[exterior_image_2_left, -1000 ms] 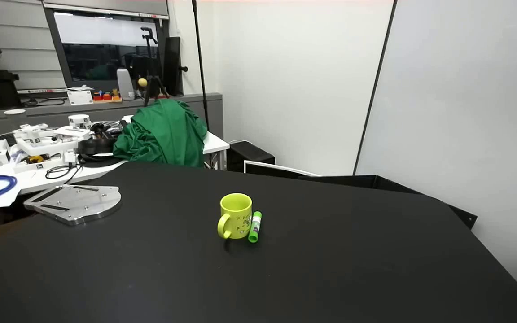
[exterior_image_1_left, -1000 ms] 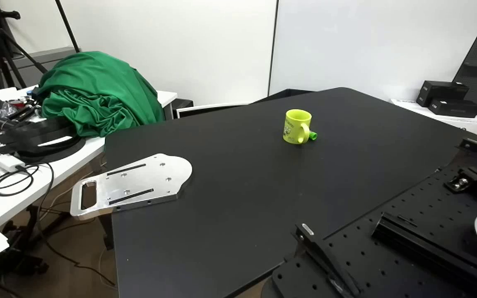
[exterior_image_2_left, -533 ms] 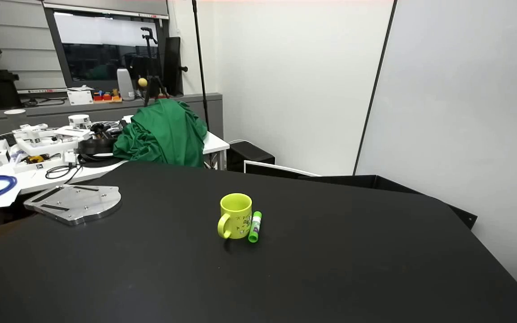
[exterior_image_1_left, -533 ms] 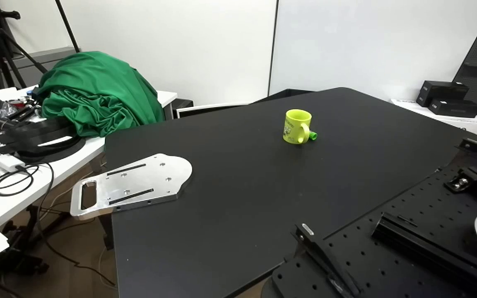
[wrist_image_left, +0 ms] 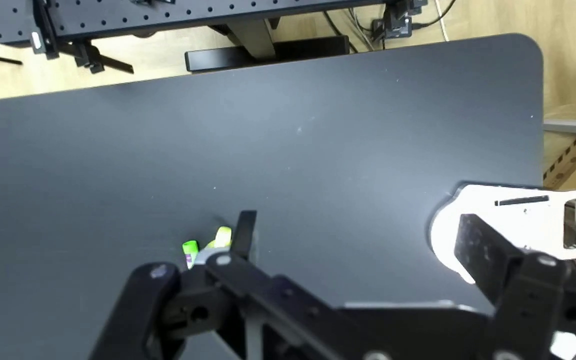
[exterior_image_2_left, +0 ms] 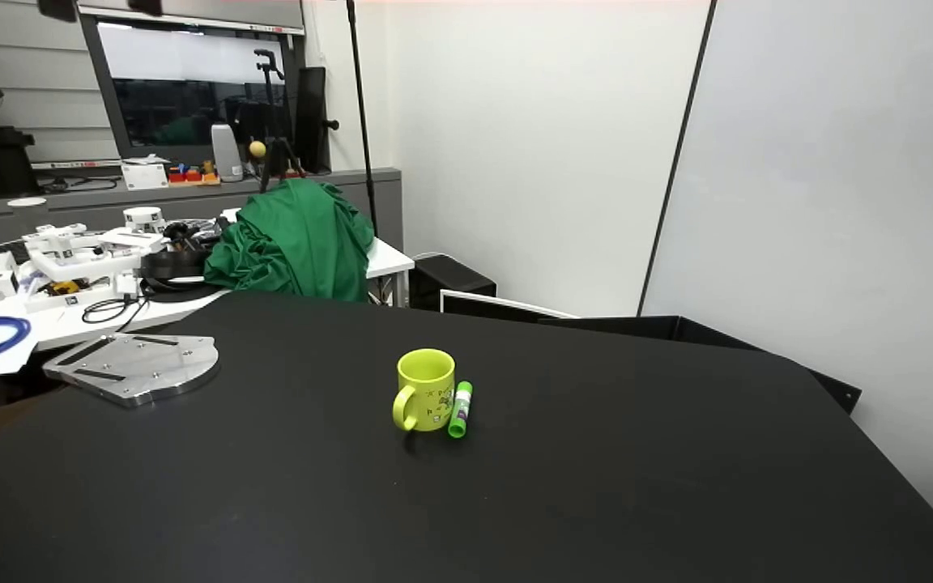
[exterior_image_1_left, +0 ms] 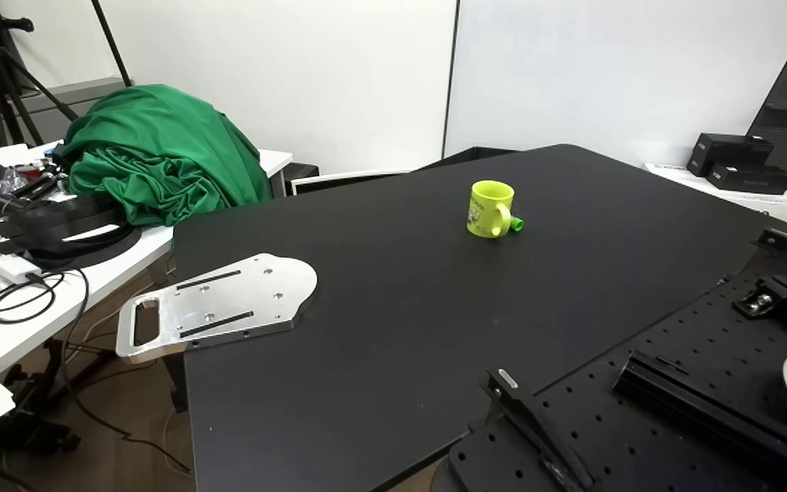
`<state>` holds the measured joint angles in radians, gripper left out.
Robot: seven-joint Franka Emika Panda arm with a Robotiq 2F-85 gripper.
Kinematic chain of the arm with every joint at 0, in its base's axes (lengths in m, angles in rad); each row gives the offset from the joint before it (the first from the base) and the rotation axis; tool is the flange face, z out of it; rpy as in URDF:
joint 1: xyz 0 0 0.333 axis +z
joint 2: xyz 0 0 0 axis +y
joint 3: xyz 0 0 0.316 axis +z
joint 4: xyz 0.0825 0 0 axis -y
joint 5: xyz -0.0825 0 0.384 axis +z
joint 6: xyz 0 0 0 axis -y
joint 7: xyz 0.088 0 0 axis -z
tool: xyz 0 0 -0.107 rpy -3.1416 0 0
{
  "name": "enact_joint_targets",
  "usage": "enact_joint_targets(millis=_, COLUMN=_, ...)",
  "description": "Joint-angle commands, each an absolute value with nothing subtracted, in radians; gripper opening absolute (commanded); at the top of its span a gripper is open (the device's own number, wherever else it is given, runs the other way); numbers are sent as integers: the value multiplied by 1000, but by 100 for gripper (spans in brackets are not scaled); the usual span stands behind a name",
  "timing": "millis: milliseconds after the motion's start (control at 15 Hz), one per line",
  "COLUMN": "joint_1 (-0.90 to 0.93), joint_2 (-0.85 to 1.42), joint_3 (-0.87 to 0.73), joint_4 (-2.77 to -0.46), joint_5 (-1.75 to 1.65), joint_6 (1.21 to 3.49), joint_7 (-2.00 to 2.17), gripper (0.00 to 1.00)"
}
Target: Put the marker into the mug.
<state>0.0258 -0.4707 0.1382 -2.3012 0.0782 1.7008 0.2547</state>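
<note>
The lime-green mug stands upright on the black table, and shows in both exterior views (exterior_image_1_left: 479,213) (exterior_image_2_left: 432,397). The marker, a bright green tube with a white and purple label, lies close beside it in an exterior view (exterior_image_2_left: 461,409). In an exterior view the marker (exterior_image_1_left: 516,223) is mostly hidden behind the mug. My gripper (wrist_image_left: 358,220) is open and empty, high above the table. In the wrist view its left finger hides most of the mug (wrist_image_left: 223,236) and part of the marker (wrist_image_left: 190,248). The two fingertips also show at an exterior view's top left edge (exterior_image_2_left: 102,6).
A silver metal plate (exterior_image_1_left: 243,294) with a handle slot lies at the table's edge. A perforated black base (exterior_image_1_left: 639,410) with rails borders the table (exterior_image_1_left: 380,383). A white side table carries a green cloth (exterior_image_1_left: 161,150) and clutter. White wall panels (exterior_image_2_left: 531,146) stand behind.
My gripper's fingertips have moved rightward along an exterior view's top left edge; two show now where one showed before. The mug and the marker have not moved.
</note>
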Motion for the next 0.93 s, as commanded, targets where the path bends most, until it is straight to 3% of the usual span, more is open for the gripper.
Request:
enact_joint_targets(millis=0, joint_1=3, joint_2=-389, joint_3=73, joint_4=-2241, joint_5=25, joint_6=1737, joint_7=137, gripper=100)
enact_joint_targets(millis=867, joint_1=-135, joint_2=-71, joint_3=-182, joint_4=-2078, joint_5=-60, joint_6=1987, joint_7=-256, gripper=100)
